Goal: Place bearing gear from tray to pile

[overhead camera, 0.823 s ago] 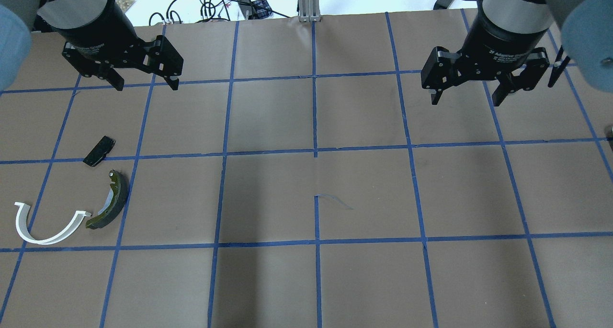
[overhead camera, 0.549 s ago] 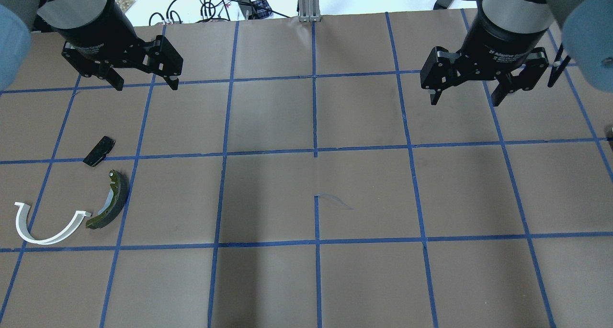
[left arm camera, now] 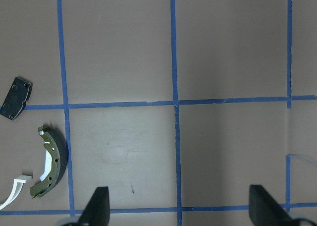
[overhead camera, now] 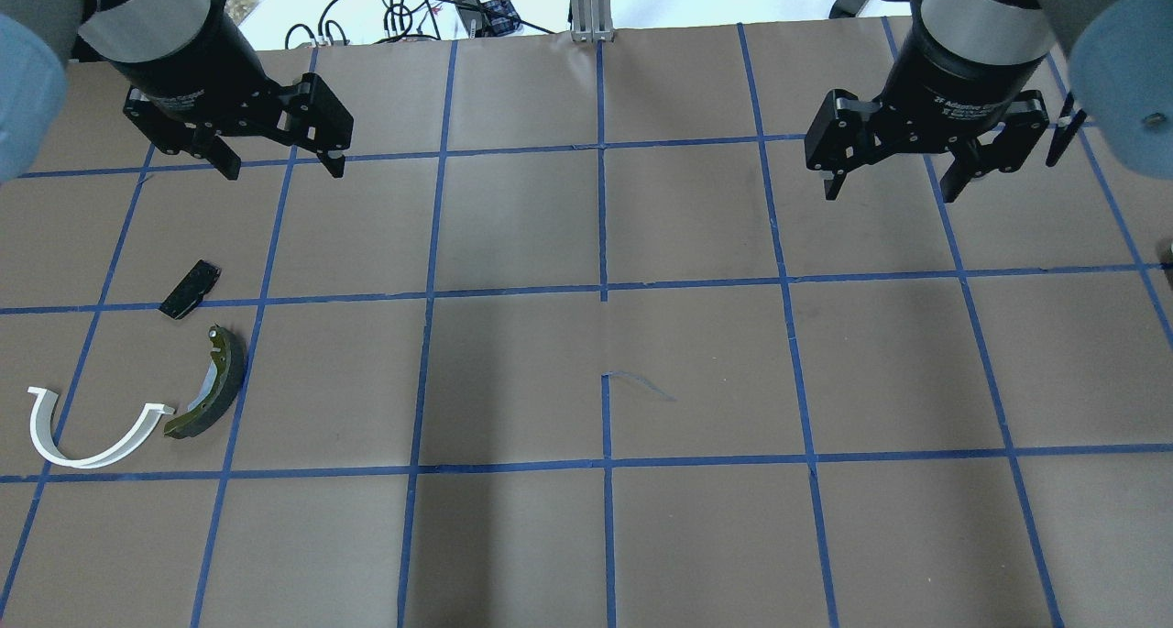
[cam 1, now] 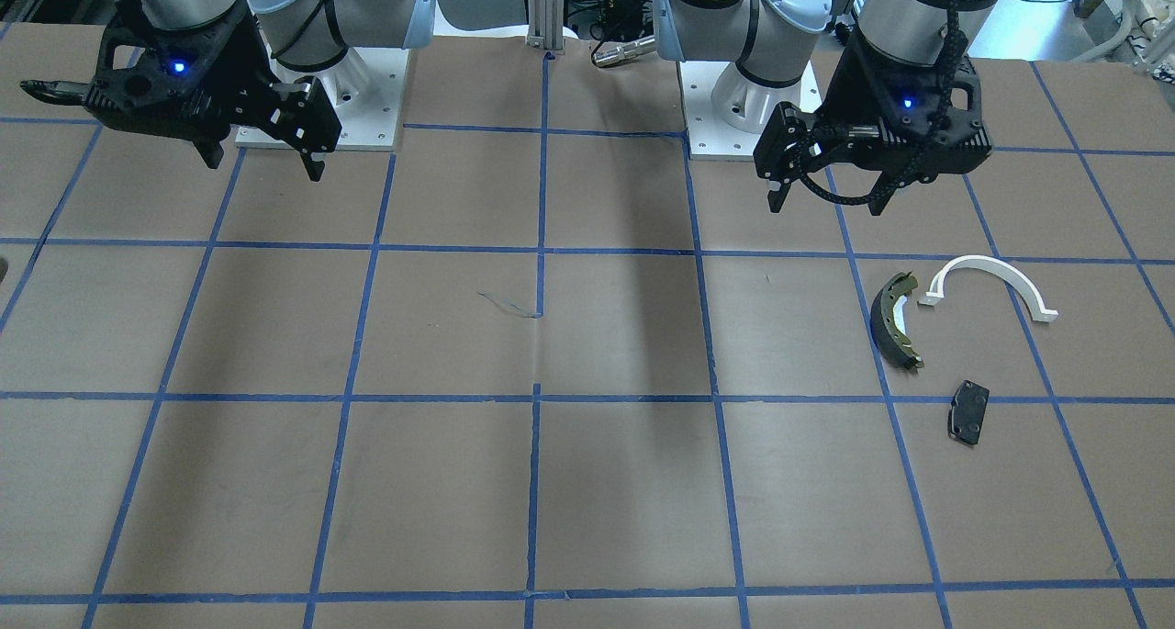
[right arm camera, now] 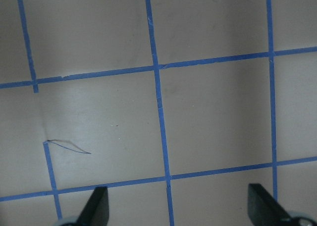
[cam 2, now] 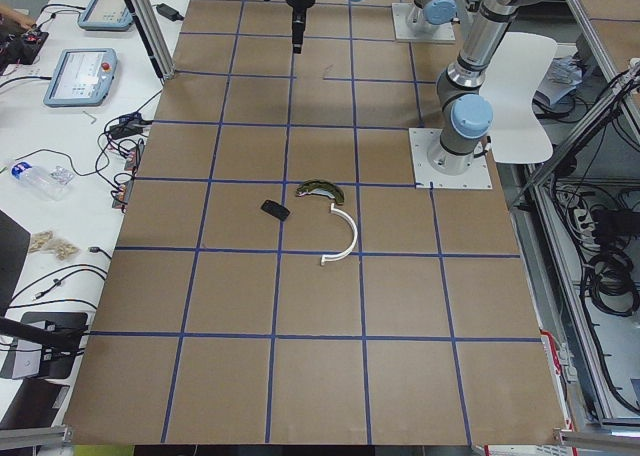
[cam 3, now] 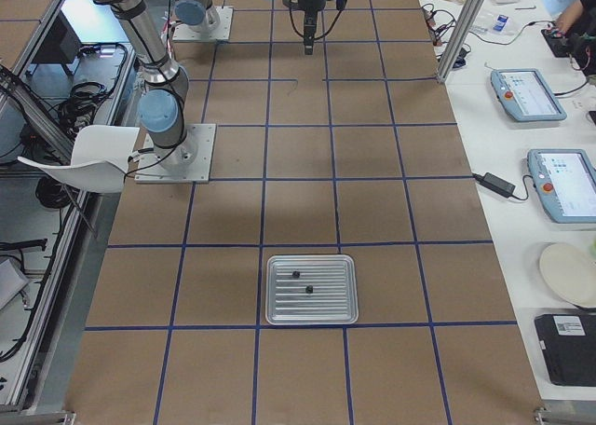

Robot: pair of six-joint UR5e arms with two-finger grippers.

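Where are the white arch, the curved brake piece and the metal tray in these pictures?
white arch (cam 1: 980, 263), front-facing view, top of its curve.
brake shoe (overhead camera: 233, 377), overhead view, middle of its outer curve.
tray (cam 3: 331, 302), right-side view, bare part of its floor.

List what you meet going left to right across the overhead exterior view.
white arch → brake shoe → left gripper → right gripper. The black pad is left out, since it shares the brake shoe's span.
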